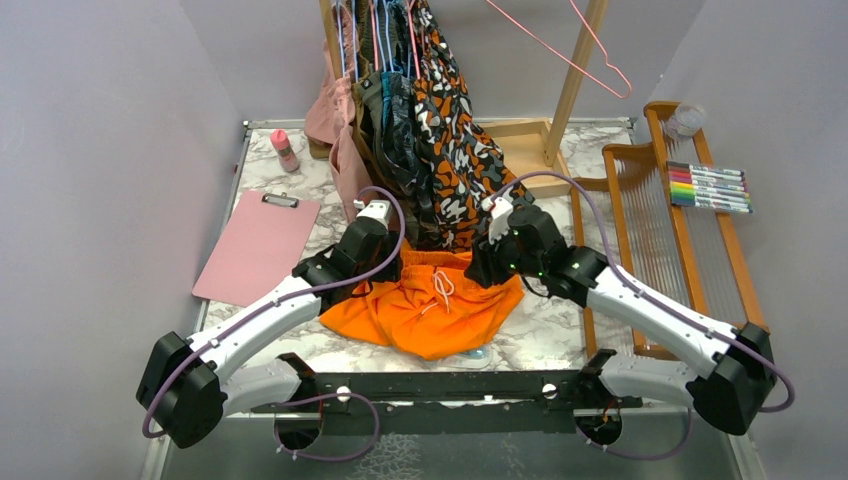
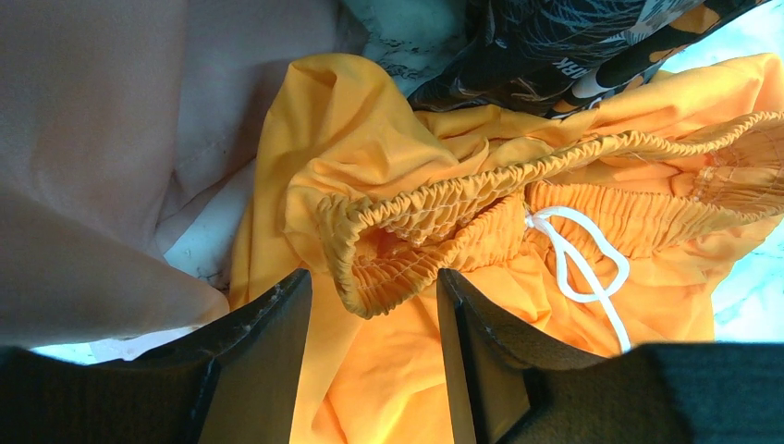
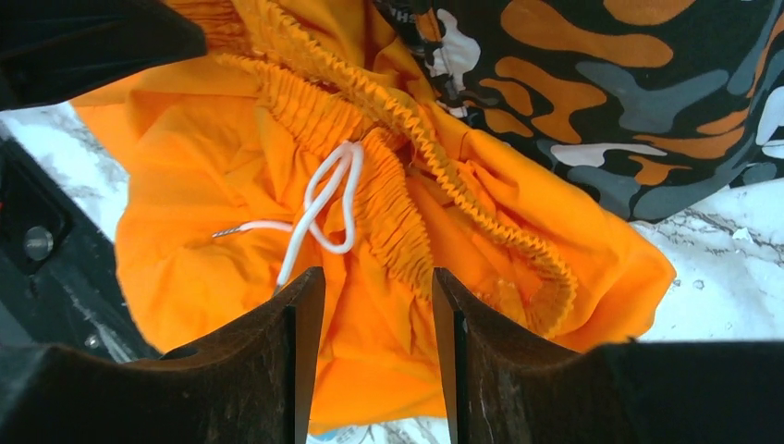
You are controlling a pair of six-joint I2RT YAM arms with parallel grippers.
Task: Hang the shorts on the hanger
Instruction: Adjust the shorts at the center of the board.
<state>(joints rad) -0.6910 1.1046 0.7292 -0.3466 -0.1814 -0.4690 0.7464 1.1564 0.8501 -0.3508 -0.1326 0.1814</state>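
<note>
The bright orange shorts (image 1: pixel 430 305) lie crumpled on the marble table between my two arms, with the white drawstring (image 1: pixel 441 290) on top. My left gripper (image 1: pixel 378 262) is open over their left end; in the left wrist view the elastic waistband corner (image 2: pixel 388 277) sits just ahead of the open jaws (image 2: pixel 374 305). My right gripper (image 1: pixel 487 265) is open over their right end; its jaws (image 3: pixel 379 296) hover above the waistband (image 3: pixel 388 199) and drawstring (image 3: pixel 324 208). The pink wire hanger (image 1: pixel 575 50) hangs tilted at the top, by the wooden post.
A rack of hung garments stands behind the shorts: a blotch-patterned one (image 1: pixel 455 150), dark ones and a dusty pink one (image 1: pixel 345 150). A pink clipboard (image 1: pixel 258 245) lies left, a pink bottle (image 1: pixel 285 150) behind it. A wooden loom (image 1: pixel 665 230) with markers (image 1: pixel 710 187) stands right.
</note>
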